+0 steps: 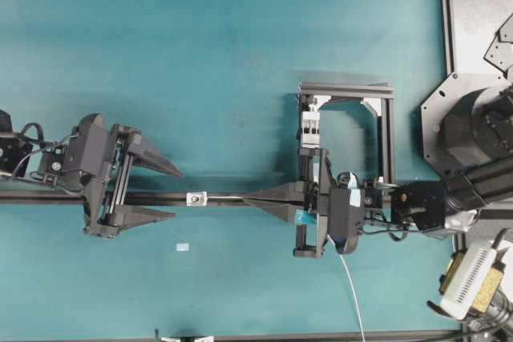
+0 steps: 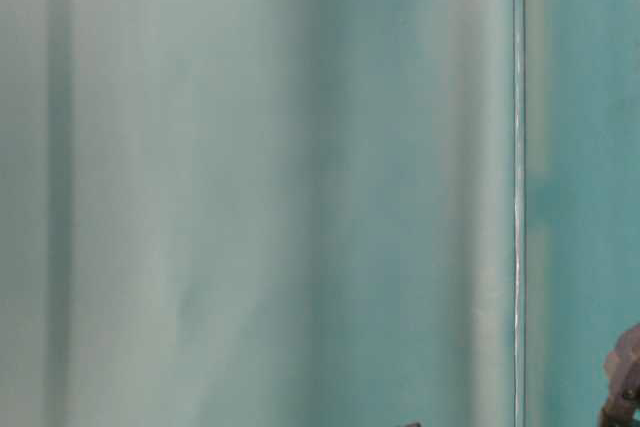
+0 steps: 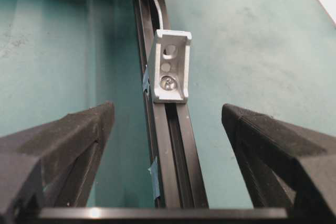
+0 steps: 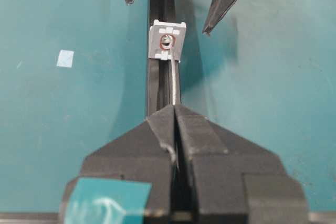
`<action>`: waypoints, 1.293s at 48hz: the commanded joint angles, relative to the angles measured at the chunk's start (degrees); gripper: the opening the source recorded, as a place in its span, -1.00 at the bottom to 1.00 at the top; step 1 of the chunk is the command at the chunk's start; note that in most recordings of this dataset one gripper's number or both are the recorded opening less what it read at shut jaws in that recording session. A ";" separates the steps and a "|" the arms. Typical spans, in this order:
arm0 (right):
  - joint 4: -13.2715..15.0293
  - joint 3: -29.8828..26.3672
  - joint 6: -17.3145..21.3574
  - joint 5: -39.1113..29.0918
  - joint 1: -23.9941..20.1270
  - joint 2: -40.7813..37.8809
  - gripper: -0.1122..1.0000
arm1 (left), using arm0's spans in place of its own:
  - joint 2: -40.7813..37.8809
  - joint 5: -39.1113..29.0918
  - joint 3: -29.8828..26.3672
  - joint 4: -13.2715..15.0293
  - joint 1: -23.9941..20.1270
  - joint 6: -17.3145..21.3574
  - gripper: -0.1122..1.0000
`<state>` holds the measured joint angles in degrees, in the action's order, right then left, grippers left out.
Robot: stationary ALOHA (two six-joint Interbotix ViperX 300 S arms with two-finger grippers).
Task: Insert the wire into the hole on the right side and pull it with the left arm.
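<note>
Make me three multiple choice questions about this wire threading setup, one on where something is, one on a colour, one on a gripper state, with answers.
1. Where does the small white block sit?
A. On the black rail
B. On the bare mat
C. In the metal frame

2. What colour is the tape on the right gripper?
A. Red
B. Teal
C. Yellow

3. How does the left gripper stand?
A. Shut on the wire
B. Shut, empty
C. Open

Answers: 1 A, the rail runs beneath the block. 2 B, a teal patch shows in the right wrist view. 3 C, its fingers are spread either side of the rail.
</note>
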<state>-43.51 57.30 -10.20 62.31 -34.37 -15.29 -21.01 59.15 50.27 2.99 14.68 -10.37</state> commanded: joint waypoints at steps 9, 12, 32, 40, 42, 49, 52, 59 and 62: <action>0.09 -1.23 -0.35 0.62 -0.35 0.18 -0.76 | 0.79 0.53 -0.79 -0.09 0.18 0.26 0.35; 0.09 -1.58 -0.62 0.53 -0.35 0.00 -0.76 | 0.79 0.53 -0.88 -0.09 0.18 0.26 0.35; 0.00 -3.25 -1.23 0.53 0.53 -1.23 -0.76 | 0.70 0.26 -1.93 -0.35 0.53 0.26 0.34; 0.00 -4.04 -1.41 0.44 1.32 -1.93 -0.76 | 0.70 0.26 -1.93 -0.35 0.79 0.26 0.34; 0.00 -4.22 -1.41 0.44 1.49 -2.11 -0.76 | 0.79 0.26 -1.85 -0.35 0.88 0.26 0.34; 0.09 -4.83 -1.41 0.44 2.11 -2.55 -0.76 | 0.79 0.26 -1.93 -0.35 1.05 0.26 0.34; 0.09 -5.19 -1.49 0.35 2.37 -2.72 -0.76 | 0.79 0.26 -1.93 -0.35 1.05 0.26 0.34; 0.18 -6.06 -2.72 0.35 2.81 -2.99 -0.76 | 0.79 0.18 -1.93 -0.35 1.14 0.26 0.34; 0.18 -6.59 -3.52 0.26 2.90 -2.99 -0.76 | 0.70 0.18 -1.93 -0.35 1.14 0.26 0.34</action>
<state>-43.51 51.94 -13.18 62.31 -31.73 -19.07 -21.01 58.97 49.04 2.81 15.56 -10.20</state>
